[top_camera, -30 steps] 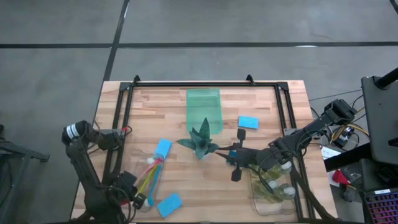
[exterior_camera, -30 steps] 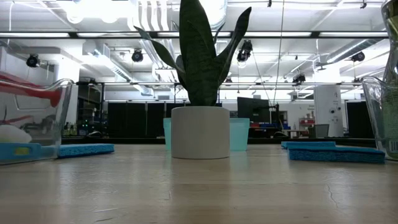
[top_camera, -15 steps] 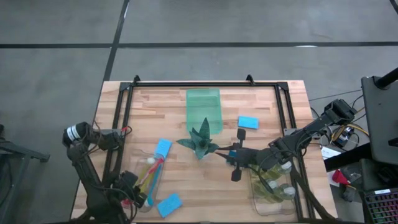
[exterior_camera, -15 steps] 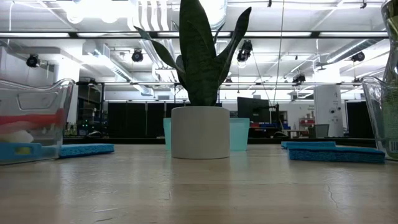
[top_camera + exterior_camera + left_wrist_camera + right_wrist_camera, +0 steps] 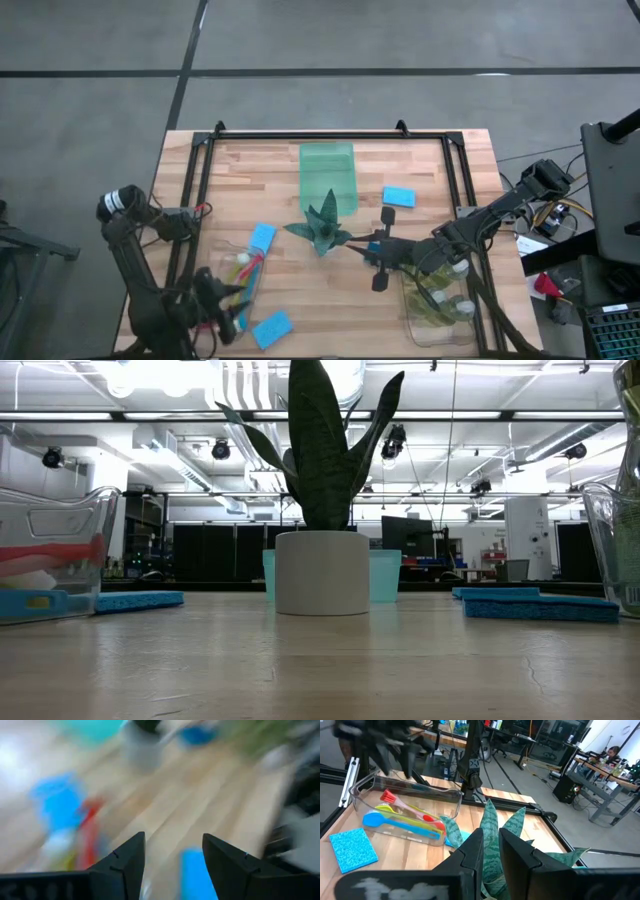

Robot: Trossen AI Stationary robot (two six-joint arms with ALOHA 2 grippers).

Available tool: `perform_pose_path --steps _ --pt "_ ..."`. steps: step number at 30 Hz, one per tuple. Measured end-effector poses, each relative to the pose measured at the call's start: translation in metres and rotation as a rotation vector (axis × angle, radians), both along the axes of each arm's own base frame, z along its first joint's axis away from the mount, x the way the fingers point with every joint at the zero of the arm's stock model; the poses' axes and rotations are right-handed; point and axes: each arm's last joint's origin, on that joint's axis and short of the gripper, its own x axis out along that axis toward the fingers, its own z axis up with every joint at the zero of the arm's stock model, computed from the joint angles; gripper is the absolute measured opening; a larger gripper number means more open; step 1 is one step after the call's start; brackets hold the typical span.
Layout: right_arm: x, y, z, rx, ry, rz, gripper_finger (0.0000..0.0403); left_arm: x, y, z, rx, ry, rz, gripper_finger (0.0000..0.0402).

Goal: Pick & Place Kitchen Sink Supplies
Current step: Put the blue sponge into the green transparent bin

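Red, yellow and blue brushes point(image 5: 241, 276) lie in a clear bin point(image 5: 252, 262) at the table's near left. In the low view the red brush point(image 5: 50, 550) lies level in it. Blue sponges lie flat on the wood: one point(image 5: 262, 236) beside the bin, one point(image 5: 272, 328) at the near edge, one point(image 5: 398, 196) and another point(image 5: 388, 215) right of the plant. Soap bottles point(image 5: 440, 305) fill the right bin. My left gripper point(image 5: 218, 303) point(image 5: 172, 862) is open at the brush bin's near end and touches nothing. My right gripper point(image 5: 372, 262) point(image 5: 491, 847) waits beside the plant, its fingers a narrow gap apart.
A potted spiky plant point(image 5: 322, 230) stands mid-table, with a translucent green tray point(image 5: 328, 175) behind it. A black frame point(image 5: 330, 135) runs along the far and side edges. The clear right bin point(image 5: 412, 325) sits at the near right. Bare wood lies between the bins.
In the low view the red brush in the left bin has dropped from a tilt to lying level. My left gripper has shifted a little toward the table's middle over the bin's near end and is still moving, as its blurred wrist view shows.
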Motion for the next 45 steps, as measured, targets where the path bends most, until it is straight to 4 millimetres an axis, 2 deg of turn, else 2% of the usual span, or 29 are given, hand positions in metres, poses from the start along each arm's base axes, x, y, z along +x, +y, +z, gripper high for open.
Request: perform_pose_path --steps 4,10,13,20,25,32,38,45 --pt "0.000 0.000 0.000 0.000 0.000 0.000 0.0056 0.018 -0.012 0.009 0.135 -0.180 -0.138 0.0188" --pt "0.000 0.000 0.000 0.000 0.000 0.000 0.0056 0.060 -0.017 0.009 0.133 -0.131 -0.322 0.0188" --pt "0.000 0.000 0.000 0.000 0.000 0.000 0.0056 0.078 -0.013 -0.002 0.118 -0.055 -0.358 0.0188" --pt "0.000 0.000 -0.001 0.002 0.007 -0.002 0.0056 0.111 -0.014 -0.045 0.041 0.191 -0.513 0.0188" --pt "0.000 0.000 -0.001 0.001 0.008 -0.002 0.0056 0.118 -0.019 -0.063 -0.041 0.291 -0.567 0.0188" --pt "0.000 0.000 -0.001 0.002 0.008 -0.002 0.0056 0.125 -0.034 -0.079 -0.100 0.292 -0.699 0.0188" --pt "0.000 0.000 -0.001 0.009 0.006 -0.003 0.0056 0.128 -0.036 -0.106 -0.083 0.387 -0.704 0.0188" --pt "0.000 0.000 -0.001 0.009 0.006 -0.003 0.0056 0.130 -0.034 -0.116 -0.079 0.431 -0.664 0.0187"
